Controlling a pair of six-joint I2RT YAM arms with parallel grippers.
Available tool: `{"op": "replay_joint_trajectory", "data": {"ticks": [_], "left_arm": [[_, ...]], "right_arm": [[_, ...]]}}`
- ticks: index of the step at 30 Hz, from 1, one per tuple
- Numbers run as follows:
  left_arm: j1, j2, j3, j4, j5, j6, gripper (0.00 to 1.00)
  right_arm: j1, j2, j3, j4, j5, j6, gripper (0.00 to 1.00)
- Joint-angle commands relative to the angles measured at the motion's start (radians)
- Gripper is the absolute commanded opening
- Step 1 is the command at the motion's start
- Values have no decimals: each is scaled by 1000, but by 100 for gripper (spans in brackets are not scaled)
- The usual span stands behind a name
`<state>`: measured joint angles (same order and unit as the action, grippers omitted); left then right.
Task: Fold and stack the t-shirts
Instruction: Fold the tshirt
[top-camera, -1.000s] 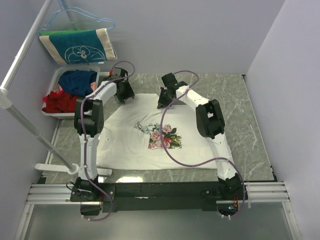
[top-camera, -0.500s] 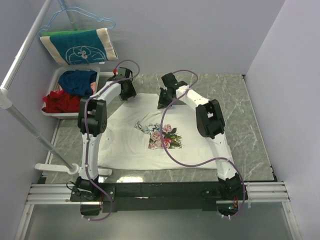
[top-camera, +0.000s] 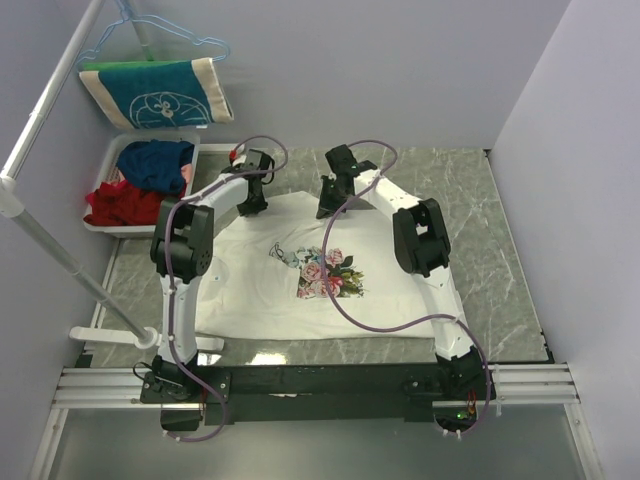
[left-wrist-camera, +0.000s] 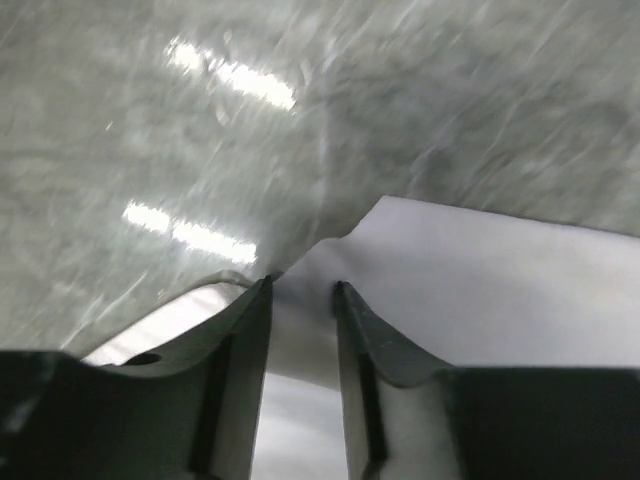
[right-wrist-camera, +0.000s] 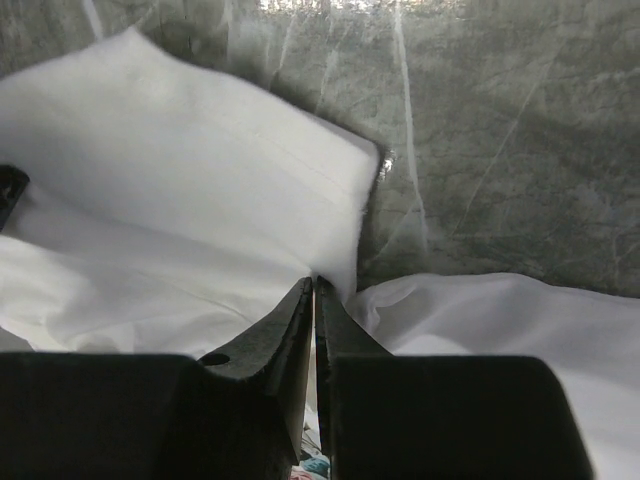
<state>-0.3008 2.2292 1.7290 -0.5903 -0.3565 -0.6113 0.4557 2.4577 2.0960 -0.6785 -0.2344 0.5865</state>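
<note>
A cream-white t-shirt (top-camera: 262, 290) lies spread flat over the middle of the grey marbled table (top-camera: 490, 250), chest side up, its flower print (top-camera: 328, 273) just right of centre. Both arms reach to the edge of the cloth toward the top of the frame. The left gripper (top-camera: 256, 190) sits at the upper left corner of the shirt. Its own camera shows the left gripper (left-wrist-camera: 302, 285) with its jaws a narrow gap apart and a tongue of the white t-shirt (left-wrist-camera: 480, 290) running between them at the cloth's edge, not visibly clamped. The right gripper (top-camera: 328, 200) is down on the same edge, just right of the left one. Close up, the right gripper (right-wrist-camera: 314, 280) has its jaws pressed all but together, with only a hairline slit between them, nipping a fold of the t-shirt (right-wrist-camera: 170, 170) at their tips; a flap of cloth lies doubled over beyond them. In the upper left of the overhead view a white bin (top-camera: 113, 155) on the table holds a blue garment (top-camera: 155, 162) and a red garment (top-camera: 115, 205). Above the bin, a teal cloth (top-camera: 155, 95) hangs from a blue hanger (top-camera: 205, 42).
</note>
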Motion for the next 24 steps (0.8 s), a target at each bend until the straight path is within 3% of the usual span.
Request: {"op": "replay_joint_trajectory", "data": {"ticks": [1, 3, 4, 5, 9, 10, 13, 16, 24], "left_arm": [[5, -37, -121, -135, -32, -4, 32], [3, -51, -121, -141, -24, -11, 18], [3, -60, -115, -155, -10, -15, 5], [2, -65, -112, -157, -6, -15, 1], [-6, -88, -68, -137, 10, -2, 1], [-6, -85, -50, -134, 10, 1, 7], [-6, -59, 50, -137, 16, 10, 47], [-4, -25, 147, -141, 36, 15, 61], [-4, 70, 283, -120, 99, 47, 62]], "right_arm": [[-20, 18, 30, -49, 9, -7, 12], [-22, 18, 30, -53, 12, -5, 12], [-22, 15, 30, -53, 15, -4, 12], [-23, 15, 29, -53, 15, -4, 12], [-26, 15, 29, -52, 14, -4, 12], [-25, 15, 29, -52, 12, -2, 12], [-26, 20, 27, -55, 14, -4, 12], [-26, 20, 21, -53, 14, -4, 12], [-25, 24, 16, -49, 9, 4, 12]]}}
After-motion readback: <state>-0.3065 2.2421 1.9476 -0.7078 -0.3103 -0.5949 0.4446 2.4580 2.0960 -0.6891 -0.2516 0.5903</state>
